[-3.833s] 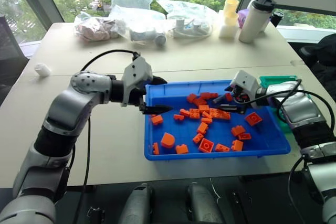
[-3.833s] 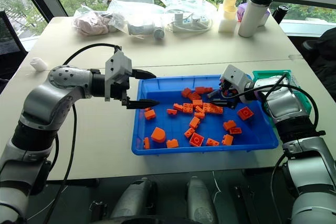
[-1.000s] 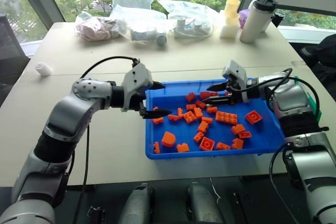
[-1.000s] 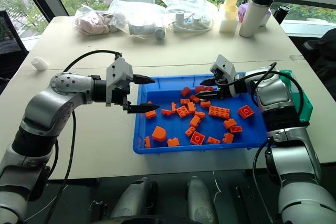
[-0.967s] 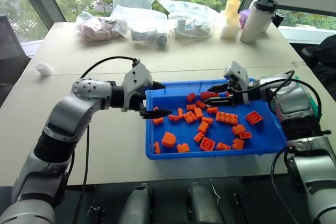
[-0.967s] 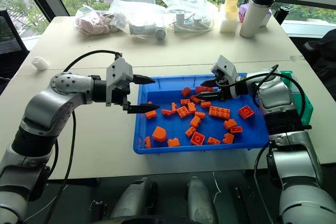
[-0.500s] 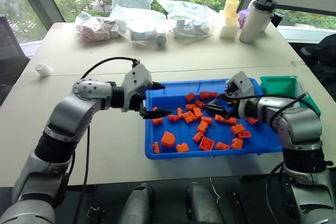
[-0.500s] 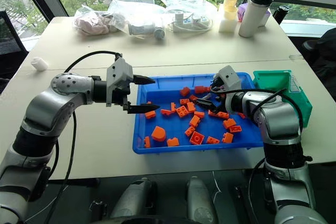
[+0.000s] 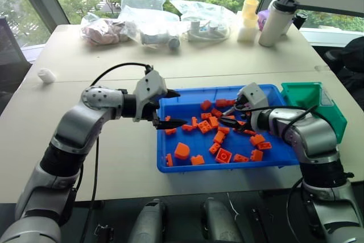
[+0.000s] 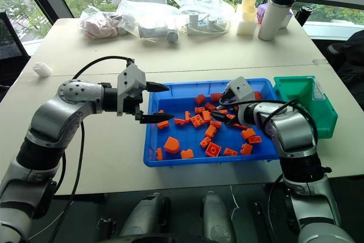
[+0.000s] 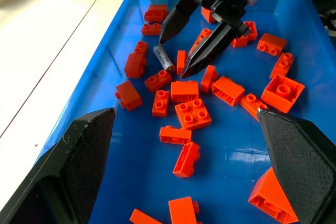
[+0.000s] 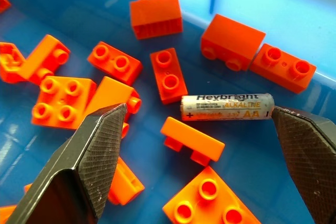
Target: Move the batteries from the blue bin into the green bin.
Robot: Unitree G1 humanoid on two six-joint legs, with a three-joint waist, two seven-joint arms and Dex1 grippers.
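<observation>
Down among the orange bricks [image 12: 169, 74] in the blue bin [image 9: 284, 155], one battery [image 12: 227, 107] lies flat on the bin floor, right between the spread fingers of the right gripper [image 11: 185, 44]. That gripper is tipped down into the bin with its fingers wide apart and holds nothing; one fingertip [image 12: 304, 145] sits just beside the battery's end, though I can't quite tell whether it touches.

Bricks crowd the battery closely: a small two-stud brick lies beside one end, a flat orange piece [image 12: 192, 140] sits just beside it, and larger bricks [image 12: 231, 41] rest near the bin wall.

Over at the bin's other side, the left gripper [image 9: 166, 108] hangs above the rim, fingers also spread wide and empty, well apart from the battery.

Scattered bricks cover part of the blue bin's floor. Just beside its far right end stands the green bin [image 10: 310, 103]; what lies inside it is hard to make out from this angle.
</observation>
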